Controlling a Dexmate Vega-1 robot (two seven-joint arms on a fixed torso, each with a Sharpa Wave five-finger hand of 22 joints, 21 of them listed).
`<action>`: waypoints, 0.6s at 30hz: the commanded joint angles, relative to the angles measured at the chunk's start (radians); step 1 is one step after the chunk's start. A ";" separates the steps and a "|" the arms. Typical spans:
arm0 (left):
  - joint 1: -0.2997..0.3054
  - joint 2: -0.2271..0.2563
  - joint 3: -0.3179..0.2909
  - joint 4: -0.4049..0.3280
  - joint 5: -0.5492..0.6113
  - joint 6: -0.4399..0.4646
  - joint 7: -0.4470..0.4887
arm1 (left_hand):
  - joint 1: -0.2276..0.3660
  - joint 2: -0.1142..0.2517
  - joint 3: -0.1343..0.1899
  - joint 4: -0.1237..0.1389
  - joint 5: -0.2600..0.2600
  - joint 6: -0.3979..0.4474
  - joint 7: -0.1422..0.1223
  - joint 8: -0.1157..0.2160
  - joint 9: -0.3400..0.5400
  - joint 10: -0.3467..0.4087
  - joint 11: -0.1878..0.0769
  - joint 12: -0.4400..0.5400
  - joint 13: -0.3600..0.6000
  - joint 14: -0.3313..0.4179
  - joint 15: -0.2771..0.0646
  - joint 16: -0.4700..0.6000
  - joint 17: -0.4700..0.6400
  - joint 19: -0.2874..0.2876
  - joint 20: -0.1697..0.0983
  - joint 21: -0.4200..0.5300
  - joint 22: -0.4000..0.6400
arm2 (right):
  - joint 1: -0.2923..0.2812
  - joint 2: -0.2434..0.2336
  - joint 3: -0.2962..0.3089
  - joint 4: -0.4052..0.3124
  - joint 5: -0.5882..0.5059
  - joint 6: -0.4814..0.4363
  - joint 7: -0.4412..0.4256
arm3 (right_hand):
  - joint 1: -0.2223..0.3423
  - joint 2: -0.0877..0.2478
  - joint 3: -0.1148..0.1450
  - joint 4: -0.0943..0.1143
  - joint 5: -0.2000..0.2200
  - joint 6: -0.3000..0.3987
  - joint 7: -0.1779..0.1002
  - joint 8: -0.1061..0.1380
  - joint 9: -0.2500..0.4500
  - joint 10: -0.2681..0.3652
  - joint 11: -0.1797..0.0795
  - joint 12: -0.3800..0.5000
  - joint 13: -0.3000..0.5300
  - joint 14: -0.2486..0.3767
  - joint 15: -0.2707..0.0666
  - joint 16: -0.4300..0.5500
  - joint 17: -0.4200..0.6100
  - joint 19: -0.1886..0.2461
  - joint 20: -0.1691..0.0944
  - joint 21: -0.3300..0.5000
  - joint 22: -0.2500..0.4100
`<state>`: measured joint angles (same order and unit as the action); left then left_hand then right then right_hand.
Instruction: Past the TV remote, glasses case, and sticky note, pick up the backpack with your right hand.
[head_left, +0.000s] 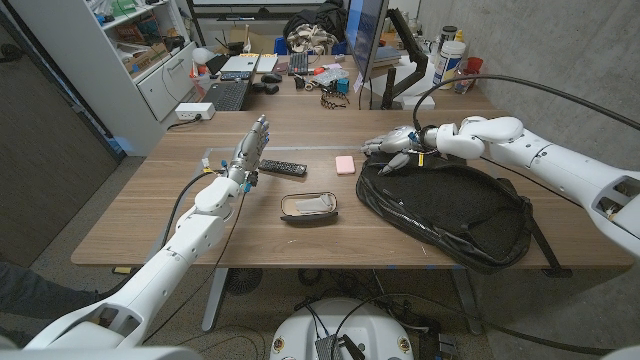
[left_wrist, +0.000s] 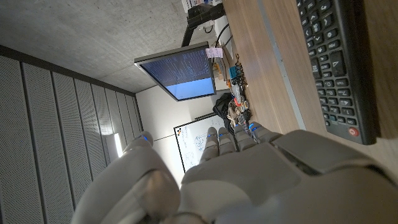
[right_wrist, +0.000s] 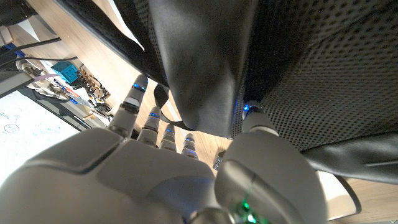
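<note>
Left hand (head_left: 253, 152) first, out at nine o'clock above the wooden table (head_left: 150, 215): it is held on edge, fingers straight and close together, holding nothing. Right beside it sits the TV remote (head_left: 283, 167), black, lying flat; the left wrist view shows its buttons (left_wrist: 336, 68) just next to the hand (left_wrist: 249, 180). Moving toward the centre, the glasses case (head_left: 308, 206) lies open at six o'clock, near the front edge. Pink sticky note (head_left: 346, 164) sits just past it, around twelve o'clock, apart from the case. Over to three o'clock now: the black backpack (head_left: 450, 210) lies flat and sprawled, straps trailing toward the table's corner. Right hand (head_left: 398, 142) is at the bag's far upper end, fingers nearly straight at the edge there. The right wrist view has fingers and thumb (right_wrist: 258, 134) closing on a fold of black fabric (right_wrist: 205, 62), but it isn't pinched yet.
</note>
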<state>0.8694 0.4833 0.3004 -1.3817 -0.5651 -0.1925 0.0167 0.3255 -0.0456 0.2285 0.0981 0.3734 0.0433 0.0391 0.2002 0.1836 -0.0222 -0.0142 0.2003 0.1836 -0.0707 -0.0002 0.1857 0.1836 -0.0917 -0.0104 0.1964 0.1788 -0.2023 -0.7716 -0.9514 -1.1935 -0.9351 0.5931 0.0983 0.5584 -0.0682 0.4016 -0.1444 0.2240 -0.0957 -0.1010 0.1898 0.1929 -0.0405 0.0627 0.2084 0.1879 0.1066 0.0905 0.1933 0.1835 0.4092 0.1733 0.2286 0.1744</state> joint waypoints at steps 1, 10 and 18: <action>-0.008 0.000 0.003 0.006 0.003 0.008 -0.002 | 0.003 0.011 -0.001 0.001 -0.003 0.011 0.001 0.001 0.004 -0.003 -0.008 0.002 0.006 0.003 0.004 0.005 0.003 -0.003 0.008 0.003 0.003 | 0.016 0.018 -0.034 0.083 0.024 0.006 -0.045 | 0.012 -0.007 0.009 0.001 0.005 0.021 -0.012 0.014 0.002 0.029 0.002 0.014 0.003 0.035 -0.008 0.008 0.002 0.062 -0.002 0.016 0.001; -0.018 -0.007 0.007 0.020 0.001 0.004 -0.013 | 0.003 0.012 -0.003 0.001 -0.003 0.014 0.000 0.002 0.004 -0.002 -0.010 0.003 0.006 0.003 0.003 0.005 0.003 -0.005 0.014 0.003 0.003 | -0.003 0.015 -0.042 0.090 0.040 -0.017 -0.066 | 0.047 -0.006 0.026 -0.004 -0.002 0.121 -0.046 0.039 0.003 0.102 -0.016 0.037 0.008 0.118 -0.042 0.019 0.005 0.249 -0.045 0.045 -0.001; -0.021 -0.008 0.008 0.026 0.001 0.002 -0.017 | 0.002 0.012 -0.005 0.002 -0.003 0.013 0.000 0.001 0.004 -0.002 -0.011 0.002 0.006 0.004 0.002 0.005 0.003 -0.003 0.025 0.003 0.003 | -0.007 0.027 -0.052 0.120 0.045 -0.010 -0.122 | 0.139 0.044 0.083 -0.010 -0.026 0.333 -0.085 0.098 0.030 0.207 -0.040 0.086 0.033 0.265 -0.115 0.045 0.025 0.486 -0.164 0.071 0.002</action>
<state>0.8555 0.4783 0.3058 -1.3655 -0.5641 -0.1884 0.0071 0.3295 -0.0416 0.2286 0.0981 0.3734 0.0468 0.0355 0.2002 0.1836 -0.0222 -0.0143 0.2002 0.1836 -0.0707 -0.0003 0.1857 0.1836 -0.0951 0.0043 0.1964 0.1788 -0.2009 -0.7559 -0.9886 -1.1115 -0.9020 0.5811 0.0354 0.6596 -0.0444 0.4623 -0.1513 0.2032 0.1893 -0.1763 0.2713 0.2090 0.1274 0.0350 0.2736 0.2095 0.3207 -0.0023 0.2240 0.2000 0.7663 0.1090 0.2882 0.1696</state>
